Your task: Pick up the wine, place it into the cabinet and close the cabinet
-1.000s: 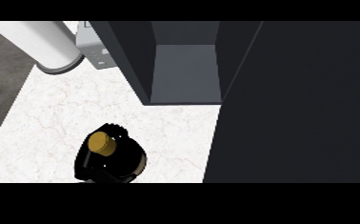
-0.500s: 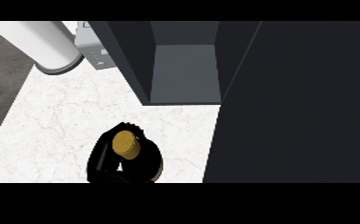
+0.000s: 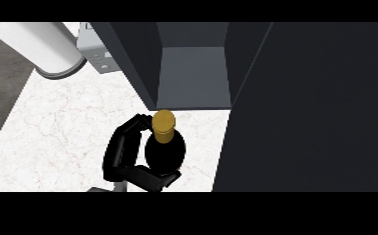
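The wine bottle (image 3: 164, 148) is dark with a gold cap and stands upright, seen from above, just in front of the open cabinet (image 3: 193, 79). My left hand (image 3: 122, 151) is shut on it: the fingers curl round its left side and the thumb wraps the near side. The bottle's cap is level with the front lip of the cabinet's grey floor. The cabinet's dark door (image 3: 310, 109) stands open at the right and fills that side of the view. My right hand does not show.
A thick white cylinder (image 3: 44, 46) lies at the upper left. Beside it, a small grey box (image 3: 96, 54) stands against the cabinet's left wall. White marble counter (image 3: 66, 124) spreads to the left of my hand.
My left hand has carried the bottle up and to the right, from the counter's near part to the cabinet's front lip. The cabinet door has not moved.
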Available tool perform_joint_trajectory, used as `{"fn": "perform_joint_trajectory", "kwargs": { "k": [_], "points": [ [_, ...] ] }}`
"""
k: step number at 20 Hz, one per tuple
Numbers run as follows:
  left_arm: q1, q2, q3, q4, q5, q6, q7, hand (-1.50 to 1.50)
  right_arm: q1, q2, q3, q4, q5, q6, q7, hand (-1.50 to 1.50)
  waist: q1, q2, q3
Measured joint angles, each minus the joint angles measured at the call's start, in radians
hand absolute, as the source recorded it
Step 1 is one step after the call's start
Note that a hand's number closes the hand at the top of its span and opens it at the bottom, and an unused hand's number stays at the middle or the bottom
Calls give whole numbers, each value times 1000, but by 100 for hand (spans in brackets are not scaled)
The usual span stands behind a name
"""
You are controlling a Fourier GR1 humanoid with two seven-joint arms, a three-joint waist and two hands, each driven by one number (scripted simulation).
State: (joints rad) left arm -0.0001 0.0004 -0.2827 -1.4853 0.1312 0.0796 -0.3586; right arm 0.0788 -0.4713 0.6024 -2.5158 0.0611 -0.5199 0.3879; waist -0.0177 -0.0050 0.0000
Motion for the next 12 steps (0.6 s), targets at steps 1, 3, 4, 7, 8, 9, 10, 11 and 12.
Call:
{"fn": "perform_joint_trajectory", "kwargs": {
  "k": [1,3,4,7,8,9,10,11,12],
  "points": [
    [-16,0,2,4,-6,17,7,150,9,-2,8,-1,0,-1,-12,-150,-1,0,0],
    [-64,0,4,44,-11,53,7,150,20,-5,13,0,-1,0,-25,-150,-3,1,0],
    [-83,0,0,52,-15,71,16,150,27,-9,4,0,-3,5,-38,-150,-2,1,0],
    [-153,0,7,95,-28,107,35,150,43,-17,-13,0,-8,10,-56,-150,-4,2,0],
    [-166,0,7,113,-31,114,29,150,47,-22,-18,-1,-9,13,-59,-150,-5,2,0],
    [-186,0,7,138,-29,123,24,150,50,-22,-17,-1,-10,15,-61,-150,-5,2,0],
    [-218,0,13,162,-27,130,30,150,50,-21,-14,-1,-11,15,-64,-150,-6,3,0],
    [-236,0,15,188,-27,135,22,150,65,-21,0,-1,-11,13,-76,-150,-8,3,0],
    [-247,0,20,202,-27,134,19,150,63,-22,-7,0,-12,16,-76,-150,-5,3,0]
  ]
}}
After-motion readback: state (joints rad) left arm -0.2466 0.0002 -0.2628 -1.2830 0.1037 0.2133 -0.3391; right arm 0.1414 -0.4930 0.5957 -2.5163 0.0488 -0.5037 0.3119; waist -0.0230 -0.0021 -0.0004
